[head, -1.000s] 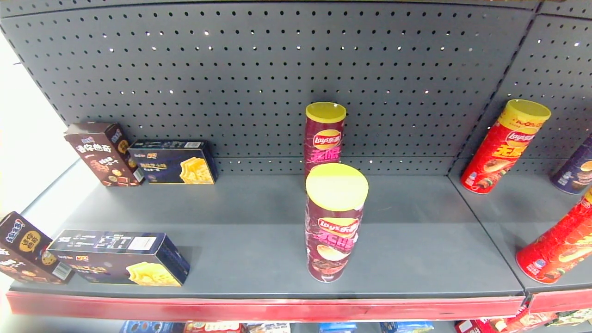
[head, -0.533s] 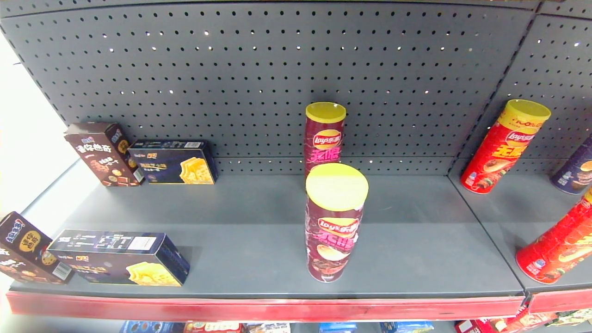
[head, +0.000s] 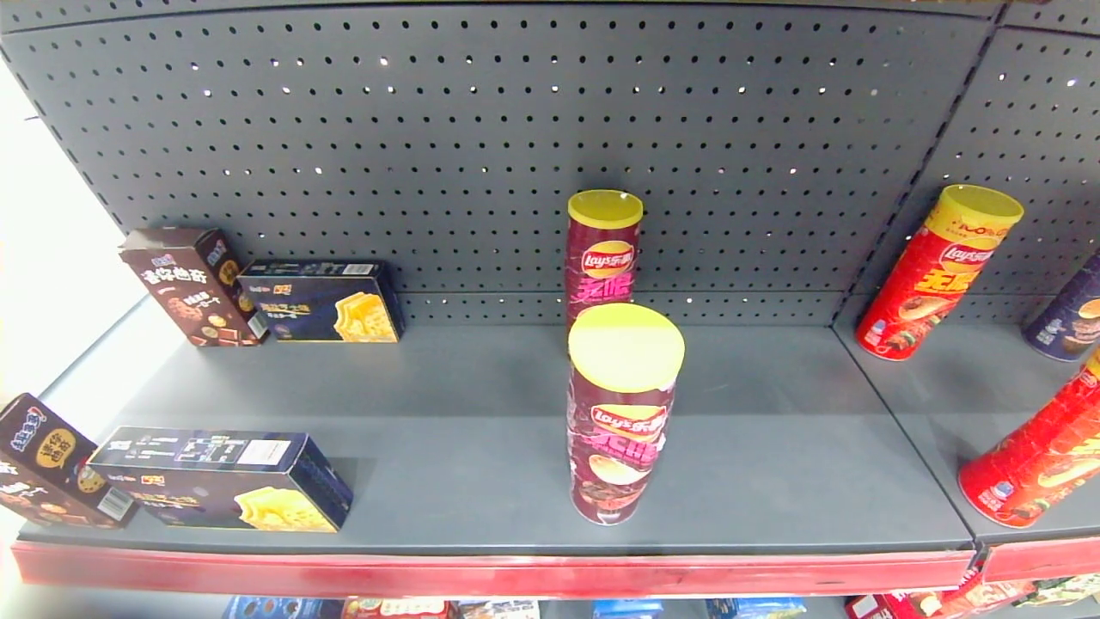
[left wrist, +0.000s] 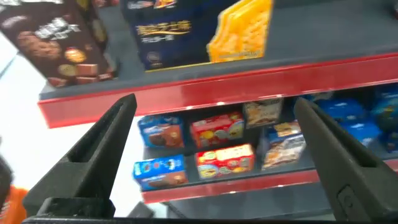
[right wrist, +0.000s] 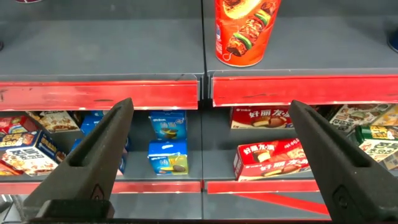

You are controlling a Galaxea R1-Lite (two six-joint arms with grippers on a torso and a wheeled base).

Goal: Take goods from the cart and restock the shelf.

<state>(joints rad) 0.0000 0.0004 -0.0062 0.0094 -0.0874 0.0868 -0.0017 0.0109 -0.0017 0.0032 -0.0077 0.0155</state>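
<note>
1. Shelf: a dark grey metal shelf [head: 773, 447] with a red front strip [head: 490, 572] and a perforated grey back panel [head: 516, 129] is seen in the head view. A second bay adjoins it on the right.
2. Task goods: two maroon cylindrical cans with yellow lids stand upright at mid-shelf, one behind the other. The front maroon can [head: 620, 430] is near the shelf edge; the rear maroon can [head: 603, 249] is at the back panel. A logo badge, pink lettering and pictured crisps are carried on each label.
3. Left end: an upright brown biscuit box [head: 193, 284] and a dark blue box with a yellow biscuit picture [head: 322, 301] are set at the back, touching. A second brown box [head: 51, 460] and a second dark blue box [head: 223, 481] are set at the front.
4. Right bay: two red cylindrical cans [head: 937, 275] [head: 1040, 456] and a dark blue can [head: 1070, 314] are noted.
5. Left gripper [left wrist: 214, 106]: its black fingers [left wrist: 93, 155] are spread wide, held before the shelf front, with small blue and red packs [left wrist: 224, 158] on the lower shelf seen between them.
6. Right gripper [right wrist: 211, 106]: its fingers [right wrist: 93, 155] are likewise spread wide before the red strip, below a red can with a skewer picture [right wrist: 244, 31]. Red boxes [right wrist: 273, 158] and blue boxes [right wrist: 166, 143] are stocked on the lower shelf.
</note>
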